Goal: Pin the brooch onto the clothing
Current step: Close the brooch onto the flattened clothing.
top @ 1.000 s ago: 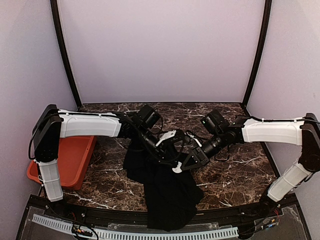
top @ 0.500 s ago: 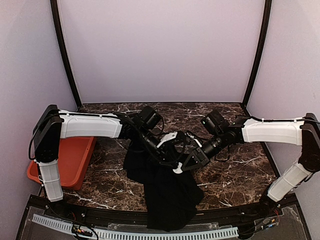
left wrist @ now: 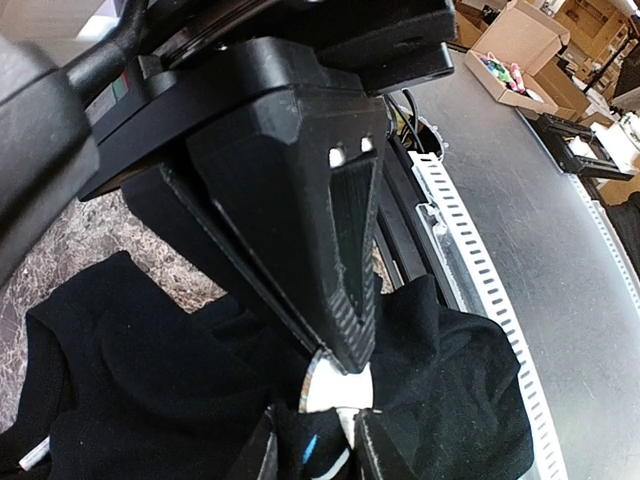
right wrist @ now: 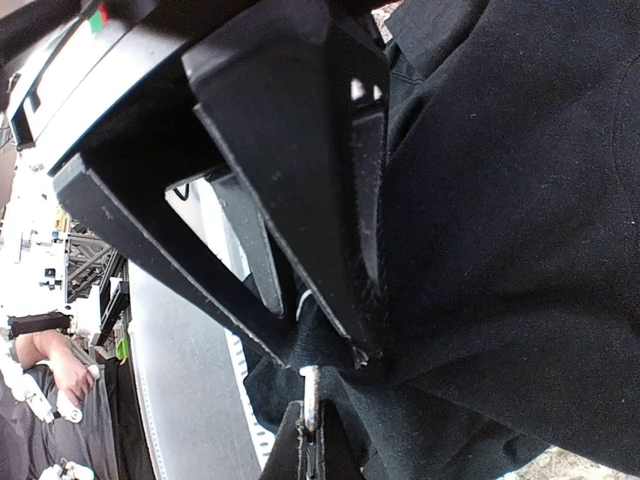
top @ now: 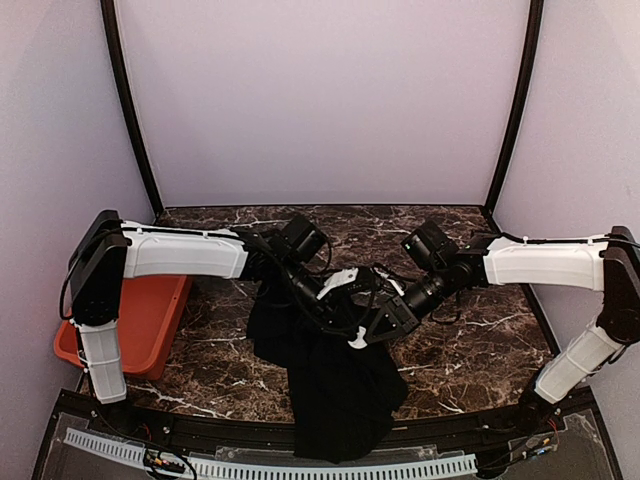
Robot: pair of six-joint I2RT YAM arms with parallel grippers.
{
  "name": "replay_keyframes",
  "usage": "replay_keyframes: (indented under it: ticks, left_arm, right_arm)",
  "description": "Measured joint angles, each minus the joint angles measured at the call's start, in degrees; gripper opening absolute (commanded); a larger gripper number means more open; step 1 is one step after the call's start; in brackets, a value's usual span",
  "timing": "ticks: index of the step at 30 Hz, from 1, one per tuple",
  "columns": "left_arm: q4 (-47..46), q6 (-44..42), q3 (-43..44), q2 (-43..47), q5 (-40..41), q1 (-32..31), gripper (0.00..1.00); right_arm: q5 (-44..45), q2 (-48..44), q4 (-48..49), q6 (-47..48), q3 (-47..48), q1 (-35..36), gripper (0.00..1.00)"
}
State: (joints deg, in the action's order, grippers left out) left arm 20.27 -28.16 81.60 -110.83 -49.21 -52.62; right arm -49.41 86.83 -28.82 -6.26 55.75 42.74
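Observation:
The clothing, a black T-shirt [top: 335, 400], lies bunched on the marble table and hangs over its front edge. My left gripper [top: 343, 315] [left wrist: 318, 455] is part open around a raised fold of the T-shirt [left wrist: 150, 400], and a bit of blue print [left wrist: 310, 448] shows between its fingers. My right gripper [top: 368, 328] [right wrist: 310, 455] is shut on the brooch [top: 357, 340], gripping its thin metal edge [right wrist: 310, 395]. In the left wrist view the brooch is a white disc [left wrist: 335, 385] right against the held fold. The two grippers meet tip to tip above the shirt [right wrist: 520, 200].
An orange-red tray [top: 140, 320] sits at the table's left edge under the left arm. A white perforated rail [top: 300, 465] [left wrist: 470, 250] runs along the front edge. Dark marble [top: 470, 330] shows to the right of the shirt.
The left gripper has shifted slightly down. The right arm has barely moved.

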Motion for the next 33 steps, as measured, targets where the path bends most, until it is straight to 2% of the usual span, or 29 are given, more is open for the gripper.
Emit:
replay_keyframes:
  ticks: [33]
  left_arm:
    - [0.48, 1.88, 0.87, -1.14, 5.64, -1.53, 0.25]
  right_arm:
    - [2.84, 1.20, -1.01, -0.33, 0.00, -0.13, 0.00]
